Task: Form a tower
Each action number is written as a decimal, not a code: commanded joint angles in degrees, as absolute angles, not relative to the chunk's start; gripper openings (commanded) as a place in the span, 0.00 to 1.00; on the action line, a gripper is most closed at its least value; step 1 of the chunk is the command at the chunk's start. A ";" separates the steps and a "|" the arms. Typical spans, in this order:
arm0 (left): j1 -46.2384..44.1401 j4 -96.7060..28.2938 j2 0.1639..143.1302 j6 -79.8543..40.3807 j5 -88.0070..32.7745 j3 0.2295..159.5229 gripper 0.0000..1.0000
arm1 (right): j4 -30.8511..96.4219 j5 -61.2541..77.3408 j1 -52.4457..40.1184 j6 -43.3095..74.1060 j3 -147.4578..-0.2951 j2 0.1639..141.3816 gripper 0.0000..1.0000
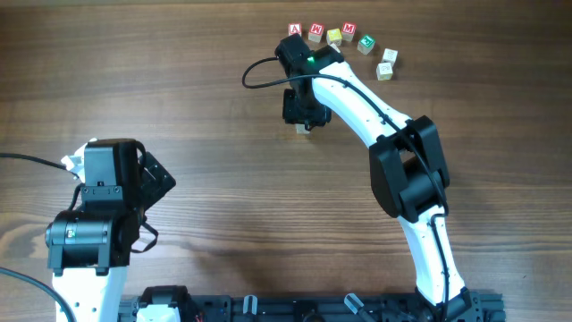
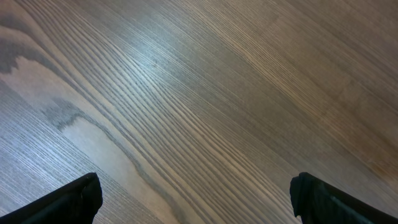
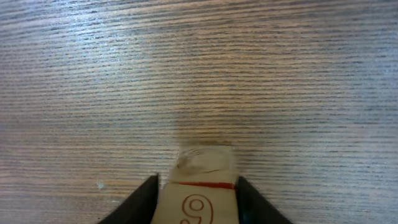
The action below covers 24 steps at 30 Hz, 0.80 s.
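Numbered cube [image 3: 198,204] nearest lens, clamped between right gripper [image 3: 198,186] fingers, sitting on pale cube [image 3: 204,163]: tower [image 1: 304,128] two high as far as visible, just below-left of loose cube row [image 1: 334,36]. Left gripper [image 2: 196,190] spread wide, empty, well below-left of row. Remaining: stack more cubes.

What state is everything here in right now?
Numbered cube: pinched on both sides; whether it tops a stack is unclear.
Right claw: closed on the numbered cube.
Left claw: wide open, holding nothing.
Letter cubes: loose in a curved row, none gripped.
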State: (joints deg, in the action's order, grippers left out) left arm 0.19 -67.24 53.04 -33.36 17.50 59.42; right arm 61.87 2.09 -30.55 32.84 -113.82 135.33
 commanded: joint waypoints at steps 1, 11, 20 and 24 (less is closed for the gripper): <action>0.64 -67.24 53.04 -33.91 17.41 59.35 1.00 | 61.69 1.56 -30.30 32.34 -115.07 136.20 0.37; 0.64 -67.24 53.04 -33.91 17.41 59.35 1.00 | 60.73 1.61 -30.35 31.18 -115.07 136.20 0.52; 0.64 -67.24 53.04 -33.91 17.41 59.35 1.00 | 61.39 1.61 -30.37 28.51 -115.07 136.20 0.46; 0.64 -67.24 53.04 -33.91 17.41 59.35 1.00 | 61.39 1.39 -30.37 29.28 -115.07 136.20 0.31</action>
